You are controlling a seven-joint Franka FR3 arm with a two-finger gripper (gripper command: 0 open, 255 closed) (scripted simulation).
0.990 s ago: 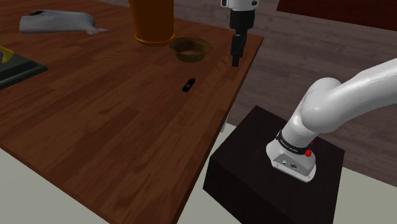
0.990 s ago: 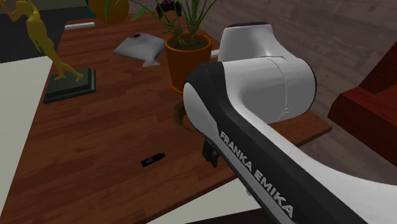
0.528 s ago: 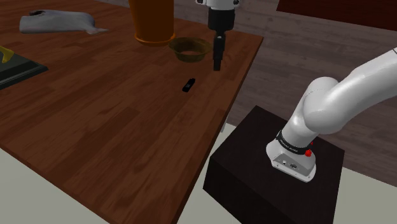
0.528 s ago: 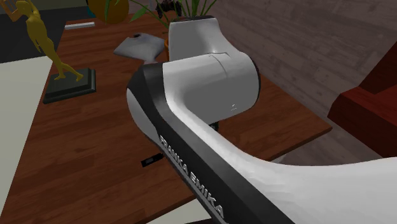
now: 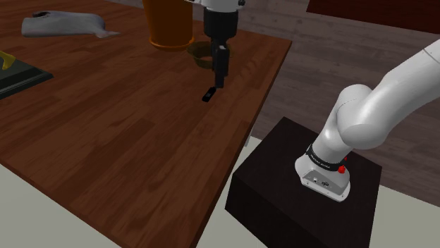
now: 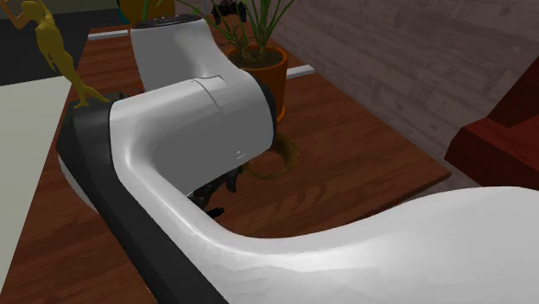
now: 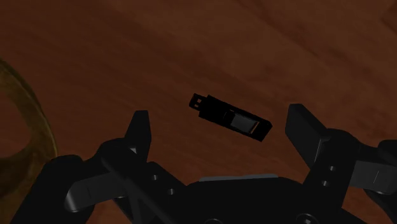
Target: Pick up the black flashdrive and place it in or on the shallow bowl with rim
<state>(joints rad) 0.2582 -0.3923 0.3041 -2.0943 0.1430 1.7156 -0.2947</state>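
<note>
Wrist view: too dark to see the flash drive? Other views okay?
Wrist view: dim, yet the black flash drive reads against the dark table. Shoulder view: evenly lit, no glare. Second exterior view: the arm covers much of the table.

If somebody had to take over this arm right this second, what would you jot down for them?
Gripper: open, holding nothing, hovering low over the wooden table.
Black flashdrive: flat on the table, between the fingers, untouched.
Shallow bowl: close by, beside the orange pot.
Done: the approach.
Left: lower, close, lift, carry to the bowl, release.
</note>
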